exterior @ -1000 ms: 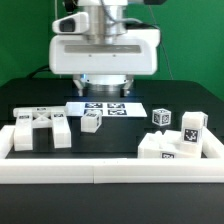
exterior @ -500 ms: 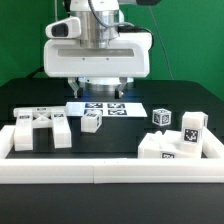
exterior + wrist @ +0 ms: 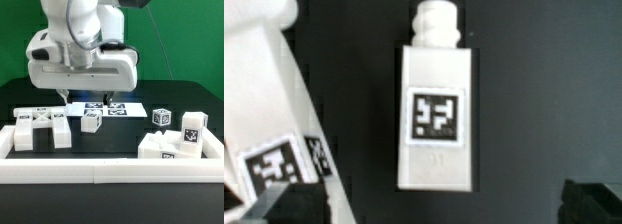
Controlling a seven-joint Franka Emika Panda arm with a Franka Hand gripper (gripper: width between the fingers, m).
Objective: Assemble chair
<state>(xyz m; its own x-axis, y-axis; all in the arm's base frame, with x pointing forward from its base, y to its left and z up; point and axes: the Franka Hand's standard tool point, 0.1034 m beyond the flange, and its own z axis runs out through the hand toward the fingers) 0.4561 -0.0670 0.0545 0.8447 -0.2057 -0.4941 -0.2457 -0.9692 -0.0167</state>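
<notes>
**Chair assembly, approach stage.** The gripper (image 3: 86,98) hangs above the table with its jaws at full spread and nothing between them. Beneath it lies 1 leg (image 3: 438,110), a long white bar with a rounded peg at 1 end and a square tag on its upper face. The leg lies flat, clear of its neighbours. Beside the gripper, toward the exterior view's left, sits the chair back. Toward the exterior view's right, well apart from the gripper, stand a small tagged cube (image 3: 161,117), a taller tagged piece (image 3: 190,127) and a larger block (image 3: 168,148). The taller piece already appears joined to the larger block.

We judge the step in hand to be the reach for the leg. The next move calls for a descent with the fingers astride the leg's long sides, then a square closure clear of the peg.
</notes>
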